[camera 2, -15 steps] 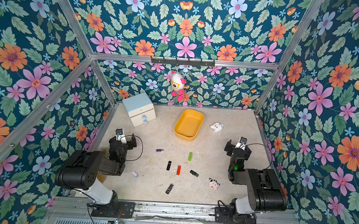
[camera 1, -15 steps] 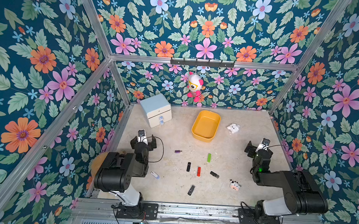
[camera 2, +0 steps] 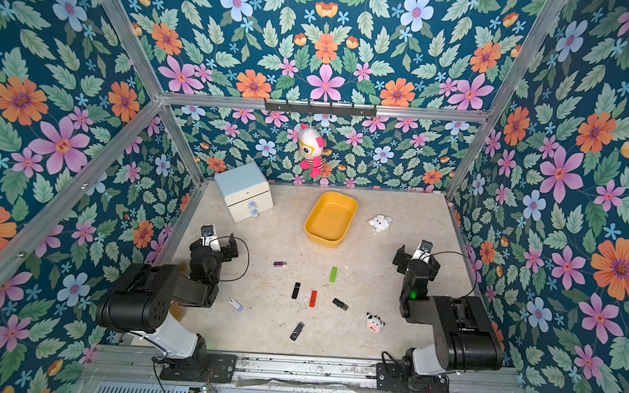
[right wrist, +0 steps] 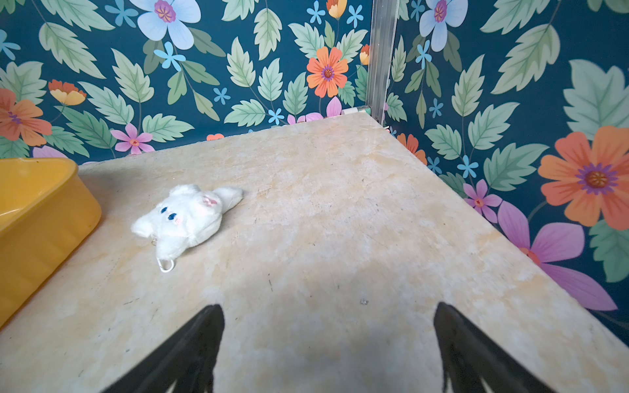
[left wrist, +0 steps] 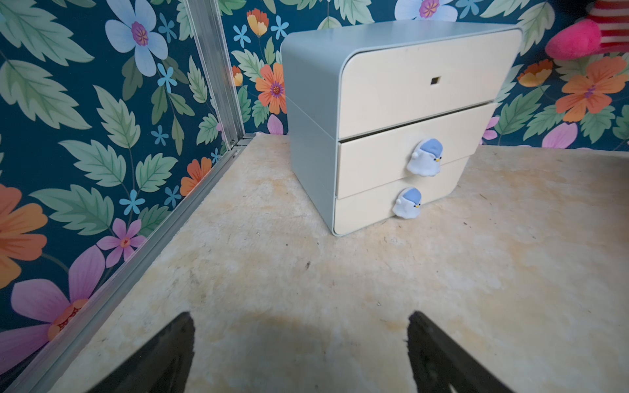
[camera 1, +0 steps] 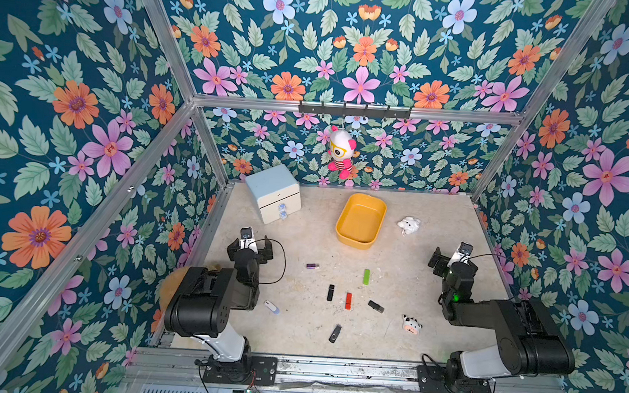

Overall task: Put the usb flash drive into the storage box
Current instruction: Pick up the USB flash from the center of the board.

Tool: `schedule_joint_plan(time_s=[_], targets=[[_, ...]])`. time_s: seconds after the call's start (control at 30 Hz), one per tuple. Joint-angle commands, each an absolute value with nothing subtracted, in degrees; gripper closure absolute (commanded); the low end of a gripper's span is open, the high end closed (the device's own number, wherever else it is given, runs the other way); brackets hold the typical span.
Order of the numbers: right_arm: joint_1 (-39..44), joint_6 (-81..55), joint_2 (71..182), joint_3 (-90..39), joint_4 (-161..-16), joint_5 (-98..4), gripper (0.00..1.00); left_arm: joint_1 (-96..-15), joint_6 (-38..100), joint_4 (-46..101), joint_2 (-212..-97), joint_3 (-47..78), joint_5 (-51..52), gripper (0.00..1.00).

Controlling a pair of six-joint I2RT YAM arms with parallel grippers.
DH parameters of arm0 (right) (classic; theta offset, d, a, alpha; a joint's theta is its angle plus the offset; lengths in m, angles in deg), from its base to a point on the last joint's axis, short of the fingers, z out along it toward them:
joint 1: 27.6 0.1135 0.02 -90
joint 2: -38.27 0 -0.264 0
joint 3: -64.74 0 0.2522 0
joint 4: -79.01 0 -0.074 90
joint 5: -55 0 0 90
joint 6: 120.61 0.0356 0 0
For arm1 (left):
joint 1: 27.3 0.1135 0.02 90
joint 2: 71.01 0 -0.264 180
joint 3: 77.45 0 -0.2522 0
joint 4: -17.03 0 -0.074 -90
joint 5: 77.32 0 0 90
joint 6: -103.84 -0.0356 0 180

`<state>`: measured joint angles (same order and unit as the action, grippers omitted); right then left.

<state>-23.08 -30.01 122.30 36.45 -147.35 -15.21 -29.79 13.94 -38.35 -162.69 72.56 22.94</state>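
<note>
- Table (camera 1: 302, 241): pale, mottled top inside flowered walls; it bears most of what is listed below.
- Left arm, folded low at the near edge. The left gripper (left wrist: 299, 320) has its jaws spread wide with nothing between them and faces the cabinet. This is likely a rest pose that leaves the middle free.
- Right arm, folded the same way on the opposite side. The right gripper (right wrist: 328, 308) is spread wide and empty, above bare table.
- Cabinet (camera 1: 274, 193): pale blue and cream with two drawer knobs, at the far corner. It appears to be no part of the job.
- Storage box (camera 1: 361, 221): yellow, lidless and empty, at the far middle. Its open top should let a drive be dropped straight in.
- Hanging doll (camera 1: 341, 152): on the back rail, clear of the table.
- White plush (camera 1: 408, 225): just beside the box.
- Cow plush (camera 1: 411, 324): near the right arm.
- USB flash drives, seven, lying loose between the arms and well apart from the box: green (camera 1: 366, 276), red (camera 1: 348, 300), purple (camera 1: 312, 266), white (camera 1: 272, 306) and three black (camera 1: 331, 292). None is gripped or boxed, and either arm could probably reach them.
</note>
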Motion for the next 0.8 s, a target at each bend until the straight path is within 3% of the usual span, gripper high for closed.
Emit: schedule_joint_plan(time_s=[0.0,0.2,0.27,0.33,0.47,0.63,0.77], targets=[[-23.35,-28.08,122.06,36.02,-146.36,-13.2,0.01,-29.18,15.02,-38.66,-162.69,72.35,21.32,0.01],[-22.85,-29.08,119.82,37.24,-146.58,-13.29,0.01,-30.07,14.11,-38.6,-162.68,72.21,22.49,0.0],[-20.1,-31.39,116.03,37.52,-145.34,-8.12,0.01,-30.69,13.76,-39.7,-162.68,72.69,23.68,0.0],[-16.53,-34.24,108.37,34.04,-133.33,-6.52,0.01,-30.78,14.01,-37.34,-161.92,72.05,23.9,0.01],[-15.68,-24.61,97.34,20.23,-97.37,-8.62,0.01,-30.82,14.18,-38.63,-161.61,72.29,25.78,0.01],[-15.56,-15.57,97.99,7.15,-66.35,-12.62,0.01,-35.74,12.96,-7.36,-154.84,55.72,36.09,0.0],[-13.78,-6.78,100.58,1.96,-51.86,-19.88,0.01,-36.0,17.82,18.77,-154.0,39.48,34.18,0.01]])
